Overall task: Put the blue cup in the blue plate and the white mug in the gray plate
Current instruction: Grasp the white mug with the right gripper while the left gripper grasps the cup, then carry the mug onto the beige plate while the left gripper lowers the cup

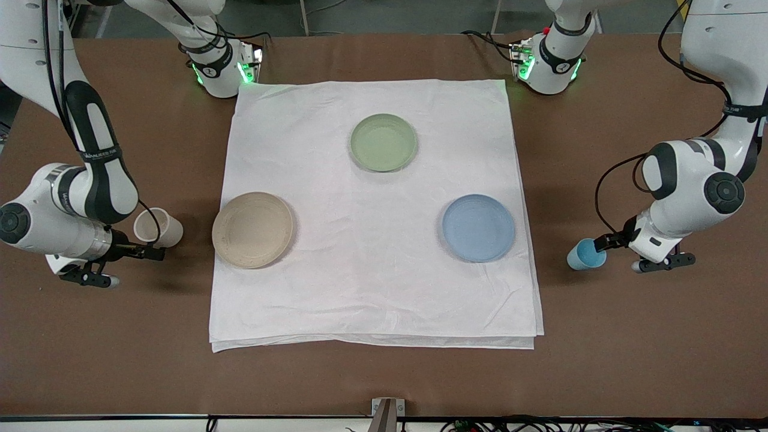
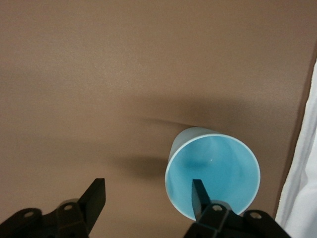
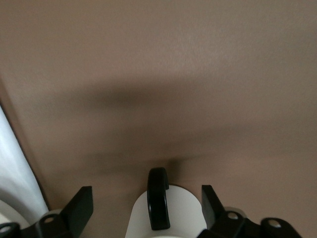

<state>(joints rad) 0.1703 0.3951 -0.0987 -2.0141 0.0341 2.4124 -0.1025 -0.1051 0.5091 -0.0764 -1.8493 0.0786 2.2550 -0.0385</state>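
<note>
Left claw [image 2: 148, 198] wide open, one finger inside the blue cup [image 2: 213, 171]; right claw [image 3: 147, 203] open astride the white mug [image 3: 166, 213], both off the white cloth [image 1: 375, 210].

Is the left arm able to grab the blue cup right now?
Probably yes. The left gripper is open right at the blue cup, one finger over its mouth, nothing between them.

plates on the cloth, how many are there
3, all on the white cloth: green plate nearest the bases, gray plate toward the right arm's end, blue plate toward the left arm's end.
</note>
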